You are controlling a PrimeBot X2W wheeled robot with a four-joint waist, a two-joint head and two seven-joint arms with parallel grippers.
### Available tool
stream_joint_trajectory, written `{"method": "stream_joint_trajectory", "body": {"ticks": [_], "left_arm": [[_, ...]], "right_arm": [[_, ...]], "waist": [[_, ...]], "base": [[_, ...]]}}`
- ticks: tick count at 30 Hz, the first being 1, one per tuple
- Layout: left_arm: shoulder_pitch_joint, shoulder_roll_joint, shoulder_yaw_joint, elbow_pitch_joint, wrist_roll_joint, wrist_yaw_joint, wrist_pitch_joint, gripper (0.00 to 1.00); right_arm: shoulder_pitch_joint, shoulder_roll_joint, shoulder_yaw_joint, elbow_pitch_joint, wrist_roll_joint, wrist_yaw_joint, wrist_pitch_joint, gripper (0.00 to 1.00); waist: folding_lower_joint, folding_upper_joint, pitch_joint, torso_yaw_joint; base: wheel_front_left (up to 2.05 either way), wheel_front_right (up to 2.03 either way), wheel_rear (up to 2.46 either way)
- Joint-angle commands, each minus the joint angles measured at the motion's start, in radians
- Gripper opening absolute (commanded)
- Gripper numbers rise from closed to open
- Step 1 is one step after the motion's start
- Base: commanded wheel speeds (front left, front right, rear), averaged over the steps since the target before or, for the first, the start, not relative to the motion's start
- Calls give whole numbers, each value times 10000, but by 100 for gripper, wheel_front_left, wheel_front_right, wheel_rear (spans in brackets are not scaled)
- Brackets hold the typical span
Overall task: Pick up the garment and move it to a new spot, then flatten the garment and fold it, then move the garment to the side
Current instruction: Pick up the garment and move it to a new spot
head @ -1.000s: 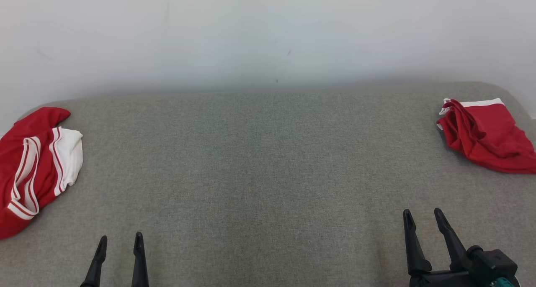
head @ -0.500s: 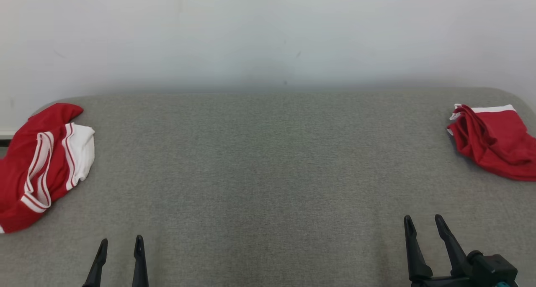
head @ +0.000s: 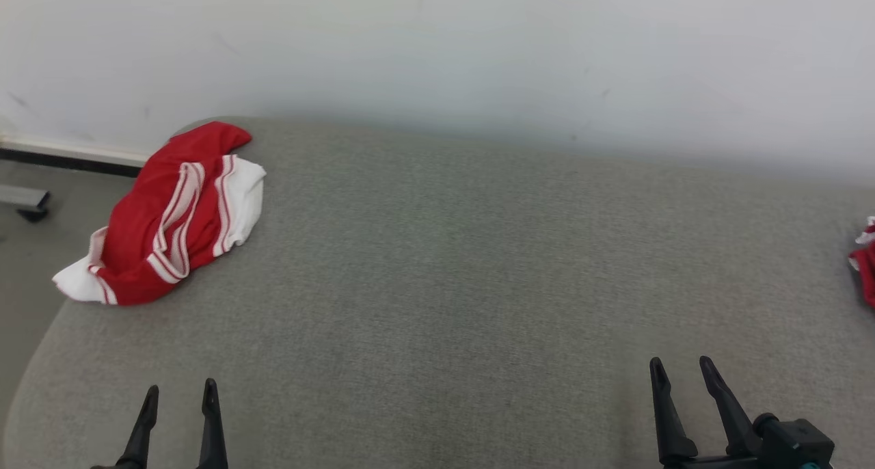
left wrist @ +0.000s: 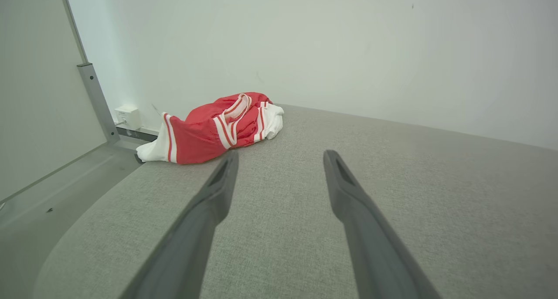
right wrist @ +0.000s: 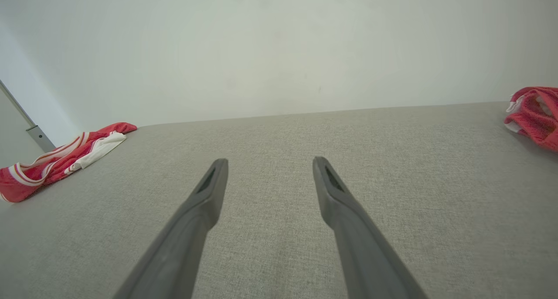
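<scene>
Tools: your left gripper (head: 180, 387) and right gripper (head: 681, 362) both spread, empty | Garment (head: 171, 216): crumpled at pad (head: 437, 284) far-left corner, well apart from both | Handling: probably light, limp, drapes | Hold: pinch a raised fold.

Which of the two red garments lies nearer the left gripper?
The white-striped garment at the grey surface's far-left corner, ahead of the left gripper; the other garment lies at the far right edge.

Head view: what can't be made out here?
- Right garment: cut by the right edge, only a sliver shows.
- Left garment: crumpled; its own folds hide its shape and type.
- Left gripper: bottom edge cuts everything below the fingers.
</scene>
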Motion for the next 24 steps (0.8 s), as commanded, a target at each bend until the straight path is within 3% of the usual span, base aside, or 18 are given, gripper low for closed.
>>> {"method": "stream_joint_trajectory", "body": {"ticks": [1,6,12,24], "left_arm": [[-135,43,19,52,-100,29,-19,100],[-18,123,123,162,-217,117,-22,100],[76,141,195,187,-242,201,-25,100],[221,179,335,56,-366,335,-28,100]], "right_arm": [[63,24,7,-5,50,-25,25,100],[10,11,62,40,57,-25,38,100],[-59,9,164,15,26,-25,71,100],[-152,-18,301,66,24,-25,114,100]], "waist": [[0,0,84,1065],[0,0,111,2073],[0,0,147,2769],[0,0,147,3099]], "base": [[0,0,0],[0,0,0],[0,0,0],[0,0,0]]}}
